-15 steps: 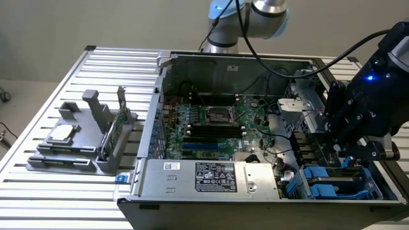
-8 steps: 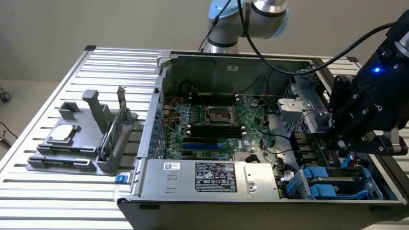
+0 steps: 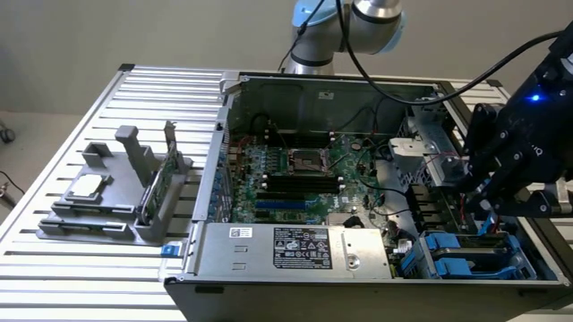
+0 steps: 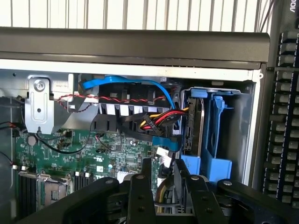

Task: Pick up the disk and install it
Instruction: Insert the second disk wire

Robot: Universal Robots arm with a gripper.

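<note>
Slatted metal desk [image 3: 134,84] under a plain beige wall carries our open case [image 3: 358,282], with a grey rack [image 3: 117,201] of spare parts standing well apart on the exterior view's left. We have the claw [image 3: 490,201] low over the drive cage at the case's corner, on the exterior view's right. In the wrist view the claw [image 4: 163,186] has its fingers [image 4: 141,196] parted a little, and nothing lies between them; we judge it has no hold on anything.

We see the disk [image 4: 195,126] standing on edge in its blue bay [image 4: 219,140], rails along its sides, just beside the bundle of cables [image 4: 159,120]. In the exterior view the blue rails [image 3: 465,251] show below the claw. The disk looks to be in its slot, though we cannot tell whether it is pushed fully home.

To do this step well, we judge the claw should keep square to the bay, stay off the cables and the board [image 3: 296,181], and press the disk only along its rails. The silver supply box [image 3: 296,251] sits along the case's near edge.
</note>
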